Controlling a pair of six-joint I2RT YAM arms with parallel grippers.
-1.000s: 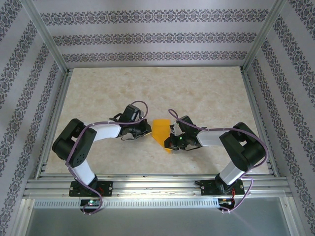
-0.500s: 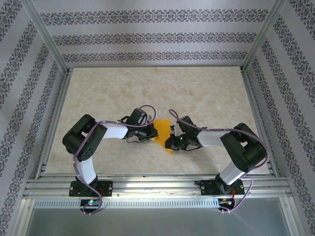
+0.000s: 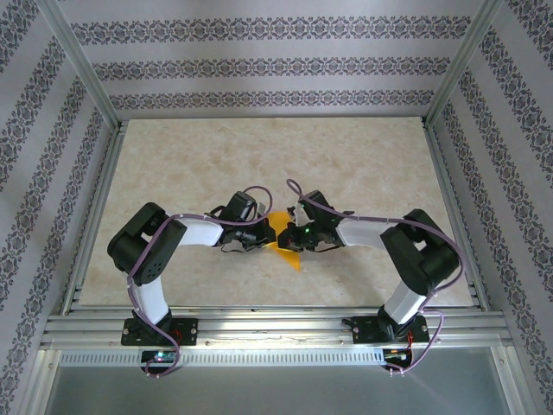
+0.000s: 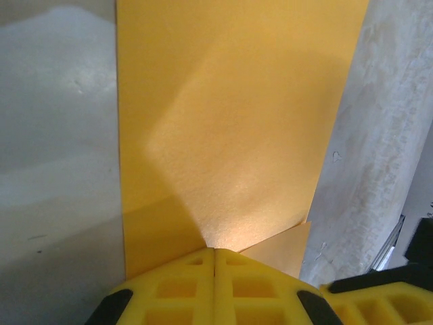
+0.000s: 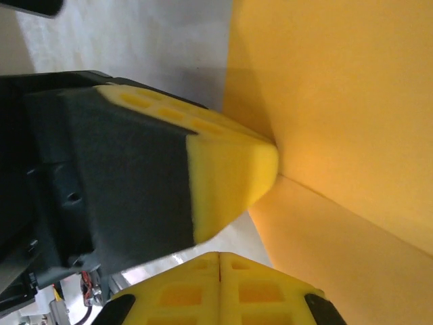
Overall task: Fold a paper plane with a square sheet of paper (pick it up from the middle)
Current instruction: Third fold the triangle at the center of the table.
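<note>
The orange-yellow sheet of paper (image 3: 292, 255) lies folded on the table between the two arms, and the grippers cover most of it from above. In the left wrist view the sheet of paper (image 4: 230, 122) is flat, with a lower flap (image 4: 281, 247) poking out at the right. My left gripper (image 3: 266, 232) (image 4: 214, 252) is shut, its tip pressed down on the paper. My right gripper (image 3: 292, 235) (image 5: 220, 256) is also shut, just off the paper's (image 5: 338, 88) edge and close to the left gripper's fingers (image 5: 233, 169). Nothing sits between either pair of jaws.
The beige marble-look table top (image 3: 259, 156) stretches behind the arms. Aluminium rails (image 3: 276, 324) frame it at the front and sides, and patterned walls (image 3: 259, 65) close it in. The two wrists nearly touch over the paper.
The left arm has swung right, bringing its gripper onto the paper. The right gripper has shifted up and left over the paper, toward the left gripper.
</note>
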